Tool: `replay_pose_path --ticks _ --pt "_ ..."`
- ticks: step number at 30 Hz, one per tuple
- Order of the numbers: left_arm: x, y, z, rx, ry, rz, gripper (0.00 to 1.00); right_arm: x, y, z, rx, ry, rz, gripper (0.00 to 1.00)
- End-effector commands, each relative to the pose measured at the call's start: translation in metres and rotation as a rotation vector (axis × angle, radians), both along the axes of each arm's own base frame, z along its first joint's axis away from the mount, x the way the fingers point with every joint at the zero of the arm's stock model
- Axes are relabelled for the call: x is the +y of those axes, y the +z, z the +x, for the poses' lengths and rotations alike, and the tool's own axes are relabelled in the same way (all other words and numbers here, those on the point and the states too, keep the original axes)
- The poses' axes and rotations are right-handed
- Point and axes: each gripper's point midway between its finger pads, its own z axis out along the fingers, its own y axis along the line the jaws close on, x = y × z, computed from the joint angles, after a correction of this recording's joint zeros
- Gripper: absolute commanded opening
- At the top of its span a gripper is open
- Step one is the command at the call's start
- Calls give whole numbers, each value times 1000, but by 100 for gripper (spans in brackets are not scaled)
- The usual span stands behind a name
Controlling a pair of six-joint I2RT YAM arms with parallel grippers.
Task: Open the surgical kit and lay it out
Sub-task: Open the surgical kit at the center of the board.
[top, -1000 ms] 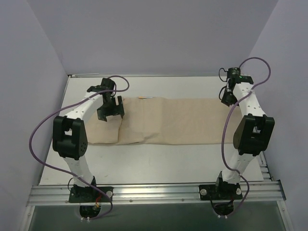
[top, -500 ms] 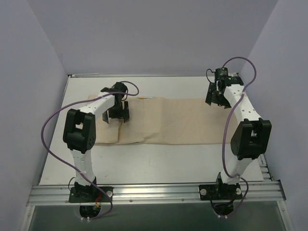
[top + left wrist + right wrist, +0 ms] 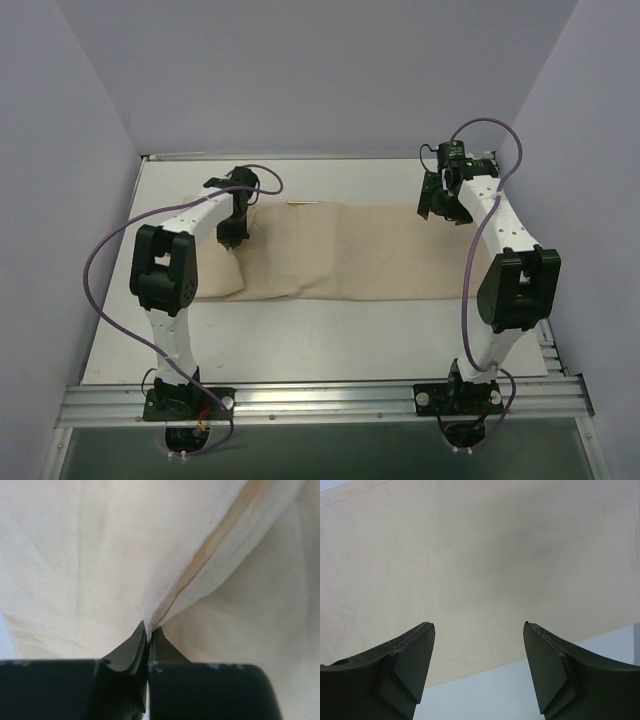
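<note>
Thin object (image 3: 305, 203) at cloth wrap (image 3: 350, 250) edge: too small.

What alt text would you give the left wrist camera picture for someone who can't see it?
The left claw is shut, pinching a fold of beige cloth that fills nearly the whole view. A stitched edge runs from the pinch up toward the upper right.

wrap (image 3: 350, 250) across table (image 3: 300, 340), left hand (image 3: 231, 238) on it, right hand (image 3: 438, 211) above (seemingly)
</note>
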Motion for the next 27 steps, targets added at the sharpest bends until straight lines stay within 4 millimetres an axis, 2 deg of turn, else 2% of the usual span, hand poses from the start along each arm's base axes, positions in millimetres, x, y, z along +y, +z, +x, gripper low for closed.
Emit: replay_pose_path --ticks 1,2,4,5,7,8,9,10,11,12,14,15,16,18,21,22,25,26,27 --pt "39 48 13 -79 63 50 2 24 18 10 -52 54 29 73" --pt "64 60 14 -99 115 74 2 31 18 12 -55 61 36 73" --pt "95 89 3 -121 184 96 2 54 16 16 -52 104 61 73" --pt "129 110 -2 -158 264 125 2 63 11 17 -38 115 74 73" --pt "168 124 -18 -162 348 150 2 90 14 19 -43 169 106 73" --pt "199 132 -30 -175 433 153 2 99 10 20 -36 182 112 73" --pt "214 134 -37 -175 470 157 8 109 10 20 -34 201 132 73" --pt "226 134 -42 -173 509 163 26 121 11 21 -38 224 146 73" --pt "234 135 -46 -173 539 168 55 127 8 23 -35 232 154 73" --pt "245 136 -50 -166 570 176 72 132 7 24 -37 229 161 73" --pt "249 140 -51 -154 564 190 72 149 4 23 -27 264 212 73" --pt "252 143 -56 -129 578 217 77 152 4 22 -25 267 221 73" --pt "253 153 -53 -156 580 222 91 152 2 22 -21 266 223 73" --pt "249 164 -47 -207 564 215 94 147 -3 24 -21 254 208 74" --pt "222 166 -33 -237 499 138 94 135 -9 29 -17 230 191 74" --pt "203 164 -23 -239 448 96 94 131 -10 30 -17 220 188 74" --pt "168 147 -6 -225 364 -6 94 115 -20 31 -3 182 178 73" --pt "151 136 -4 -201 321 -29 94 109 -24 30 7 163 169 72" --pt "142 124 2 -182 296 -51 94 95 -31 30 23 134 165 72"
